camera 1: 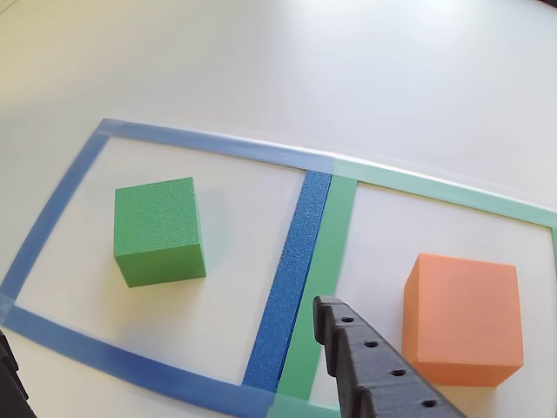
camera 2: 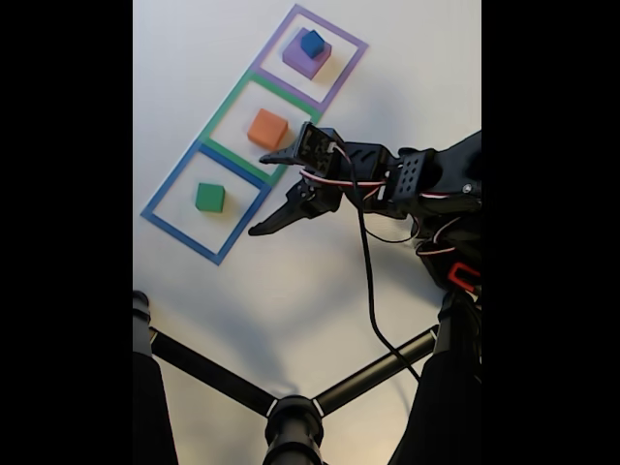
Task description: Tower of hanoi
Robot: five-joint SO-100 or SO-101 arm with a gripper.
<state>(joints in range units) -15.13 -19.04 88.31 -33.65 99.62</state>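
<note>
On a white table [camera 2: 291, 281], three tape squares [camera 2: 205, 204] lie in a row, holding four blocks. In the fixed view, one green block [camera 2: 209, 198] sits nearest, one orange block [camera 2: 267, 129] in the middle, and one blue cube [camera 2: 312, 43] atop one purple block [camera 2: 301, 60] farthest. The gripper [camera 2: 268, 191] hovers spread and empty, right of the squares.

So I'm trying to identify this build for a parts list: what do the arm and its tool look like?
The arm is matte black printed plastic, with blocky segments and small screw holes. A black cable and thin red and white wires loop along it. The tool has two black tapering fingers; in the other view one finger shows a ridged edge and a row of round holes.
</note>
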